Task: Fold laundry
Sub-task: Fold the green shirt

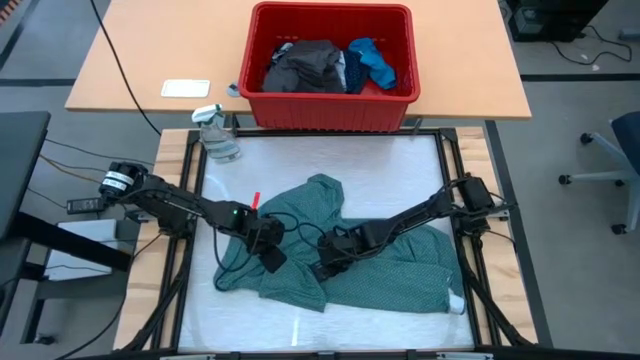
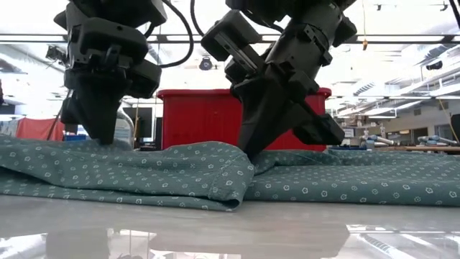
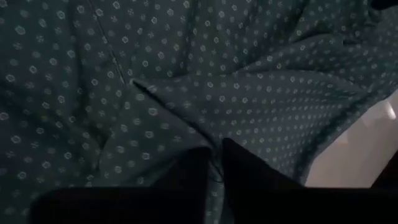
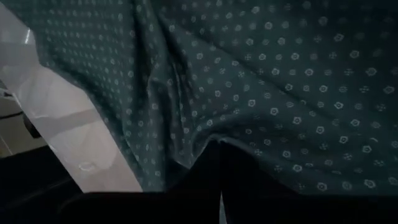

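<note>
Both hands pinch the teal shirt (image 1: 360,250) lying on the desk (image 1: 330,165): left hand (image 1: 270,259) and right hand (image 1: 326,266). Limp, light cloth; I'd grip seams just beside each hand.

The shirt (image 1: 380,255) lies before the bin (image 1: 262,20); the bottle (image 1: 217,133) stands at the bin's left.

Teal-green, white-dotted shirt (image 1: 390,270); red bin (image 1: 330,105)

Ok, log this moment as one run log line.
step: folding | left gripper: shut on teal shirt | right gripper: shut on teal shirt | red bin: more laundry inside
</note>
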Robot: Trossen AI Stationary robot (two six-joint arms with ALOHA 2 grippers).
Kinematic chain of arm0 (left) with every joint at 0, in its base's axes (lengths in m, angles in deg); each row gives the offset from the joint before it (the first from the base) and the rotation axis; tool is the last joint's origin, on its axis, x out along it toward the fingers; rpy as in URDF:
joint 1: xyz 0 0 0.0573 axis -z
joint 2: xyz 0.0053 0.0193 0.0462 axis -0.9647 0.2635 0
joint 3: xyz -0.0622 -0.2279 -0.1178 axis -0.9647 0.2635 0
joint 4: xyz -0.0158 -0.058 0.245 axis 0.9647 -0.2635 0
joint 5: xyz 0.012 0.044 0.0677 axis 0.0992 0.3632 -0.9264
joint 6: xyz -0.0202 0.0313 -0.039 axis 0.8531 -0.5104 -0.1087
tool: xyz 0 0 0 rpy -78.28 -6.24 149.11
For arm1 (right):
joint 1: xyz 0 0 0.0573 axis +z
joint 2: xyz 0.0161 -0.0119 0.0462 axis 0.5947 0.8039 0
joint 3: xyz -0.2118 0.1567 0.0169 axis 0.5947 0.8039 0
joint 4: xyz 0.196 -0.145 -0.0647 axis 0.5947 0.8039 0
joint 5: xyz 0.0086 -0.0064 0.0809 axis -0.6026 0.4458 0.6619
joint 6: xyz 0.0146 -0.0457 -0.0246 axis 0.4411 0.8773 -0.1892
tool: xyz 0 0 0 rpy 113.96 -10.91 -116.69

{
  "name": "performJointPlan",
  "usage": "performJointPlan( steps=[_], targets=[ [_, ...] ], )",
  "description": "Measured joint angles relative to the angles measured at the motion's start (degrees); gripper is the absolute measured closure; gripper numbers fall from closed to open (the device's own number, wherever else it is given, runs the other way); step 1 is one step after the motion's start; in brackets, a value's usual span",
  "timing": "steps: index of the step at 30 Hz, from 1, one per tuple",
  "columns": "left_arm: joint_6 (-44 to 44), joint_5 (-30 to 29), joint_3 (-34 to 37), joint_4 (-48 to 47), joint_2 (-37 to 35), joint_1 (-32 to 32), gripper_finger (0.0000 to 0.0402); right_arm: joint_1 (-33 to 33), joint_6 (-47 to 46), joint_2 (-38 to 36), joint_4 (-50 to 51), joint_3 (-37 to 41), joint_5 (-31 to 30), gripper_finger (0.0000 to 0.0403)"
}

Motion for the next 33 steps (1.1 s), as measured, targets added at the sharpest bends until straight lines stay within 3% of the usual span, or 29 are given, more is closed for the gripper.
performJointPlan(
  steps=[3, 7, 14, 20, 24, 27, 33],
  targets=[
    [1.9, 0.8, 0.0, -0.5, 0.0, 0.1, 0.0393, 0.2, 1.0, -1.7, 0.8, 0.0, -1.7, 0.0399],
    [4.4, 0.3, -1.6, -2.1, -1.8, 0.9, 0.0394, 0.4, 1.8, -4.5, 3.0, 0.0, -3.4, 0.0400],
    [5.6, -5.9, -5.3, -7.8, -5.4, 1.6, 0.0394, 0.0, 3.9, -7.5, 8.3, 0.0, -5.9, 0.0401],
    [6.6, -6.2, -5.2, -16.1, -5.5, 1.6, 0.0395, -1.0, 5.5, -7.8, 9.6, 0.0, -9.8, 0.0402],
    [6.6, -6.2, -5.2, -16.5, -5.5, 1.6, 0.0393, -1.1, 6.5, -7.7, 9.4, 0.0, -10.5, 0.0398],
    [6.6, -6.8, -5.2, -16.5, -5.5, 1.6, 0.0384, -0.4, 13.9, -7.7, 8.9, 0.0, -10.7, 0.0367],
    [6.6, -7.9, -5.2, -16.5, -5.5, 1.6, 0.0361, 2.4, 38.2, -6.9, 5.8, 0.0, -14.1, 0.0263]
  ],
)
